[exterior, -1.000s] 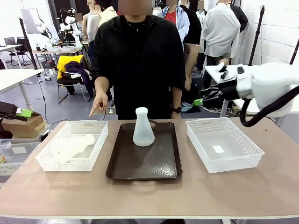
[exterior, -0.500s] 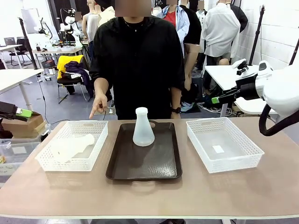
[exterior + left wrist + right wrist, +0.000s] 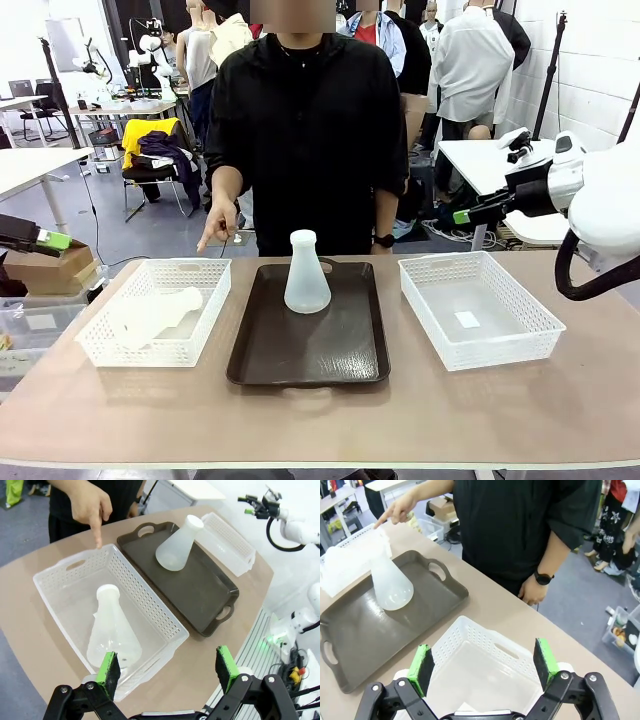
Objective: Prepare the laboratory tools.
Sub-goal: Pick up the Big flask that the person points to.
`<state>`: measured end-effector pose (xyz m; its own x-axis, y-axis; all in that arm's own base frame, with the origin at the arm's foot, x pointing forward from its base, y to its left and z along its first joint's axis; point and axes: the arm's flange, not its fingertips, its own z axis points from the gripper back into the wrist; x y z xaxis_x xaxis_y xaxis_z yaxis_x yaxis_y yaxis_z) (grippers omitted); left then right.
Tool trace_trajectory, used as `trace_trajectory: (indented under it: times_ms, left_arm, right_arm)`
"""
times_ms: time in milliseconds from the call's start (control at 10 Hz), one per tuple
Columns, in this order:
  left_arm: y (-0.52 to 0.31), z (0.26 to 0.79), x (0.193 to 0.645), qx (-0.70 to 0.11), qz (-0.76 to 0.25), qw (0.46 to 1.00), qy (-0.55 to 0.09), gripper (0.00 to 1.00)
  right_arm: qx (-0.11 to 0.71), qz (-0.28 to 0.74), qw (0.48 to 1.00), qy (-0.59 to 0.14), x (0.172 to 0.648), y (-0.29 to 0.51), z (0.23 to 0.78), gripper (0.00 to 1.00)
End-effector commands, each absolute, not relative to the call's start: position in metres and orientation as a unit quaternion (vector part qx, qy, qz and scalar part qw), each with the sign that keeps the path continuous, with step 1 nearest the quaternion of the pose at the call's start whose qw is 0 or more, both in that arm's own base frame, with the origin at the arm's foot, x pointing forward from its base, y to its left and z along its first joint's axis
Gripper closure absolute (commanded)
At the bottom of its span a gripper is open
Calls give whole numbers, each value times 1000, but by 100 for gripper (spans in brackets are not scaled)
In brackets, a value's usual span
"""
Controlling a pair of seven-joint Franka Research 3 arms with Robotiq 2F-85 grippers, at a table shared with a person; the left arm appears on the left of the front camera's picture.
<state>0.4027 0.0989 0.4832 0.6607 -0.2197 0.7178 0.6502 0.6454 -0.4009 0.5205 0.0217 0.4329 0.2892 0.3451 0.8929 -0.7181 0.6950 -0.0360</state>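
Tan and flat, the desk [image 3: 320,415] holds three things in a row, and a person stands at its 12 o'clock side. Far out at 9 o'clock, past the desk's edge, the left fingers [image 3: 55,241] hang in the air. They are spread wide and hold nothing.

Next comes a white basket [image 3: 100,345] full of little holes. One cloudy flask [image 3: 150,315] lies on its side in it, with its neck toward 2 o'clock. The person's hand [image 3: 215,225] points down just past the basket's 12 o'clock rim.

At the middle sits a dark tray [image 3: 310,365]. The other flask [image 3: 306,273] stands up straight at its 12 o'clock end. At 3 o'clock of the tray is a second basket [image 3: 520,330]. High above it the right fingers [image 3: 463,215] are spread wide too, with nothing in them.

I think the lying flask should go to the tray next. It is smooth and round, so it could roll or slip when pinched. The fingers could bump the basket wall and push the basket. They could also hit the pointing hand, which is very close. A nudge could tip the tall flask over.
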Motion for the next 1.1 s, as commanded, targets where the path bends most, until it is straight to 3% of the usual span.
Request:
trace_trajectory:
  times_ms: [0, 200, 400, 700, 1000]
  left_arm:
    - [50, 535, 425, -233, -334, 858, -312, 0]
    - [-6, 556, 445, -124, -401, 867, -266, 0]
    - [-53, 535, 468, -41, -465, 859, -213, 0]
    - [-94, 474, 490, 14, -497, 856, -144, 0]
    - [-107, 419, 510, 39, -478, 869, -119, 0]
  right_arm:
    - [195, 337, 783, -486, 522, 22, 434, 0]
    - [195, 337, 783, -486, 522, 22, 434, 0]
    - [195, 337, 783, -486, 522, 22, 434, 0]
    - [195, 337, 783, -486, 522, 22, 434, 0]
    - [195, 337, 783, -486, 522, 22, 434, 0]
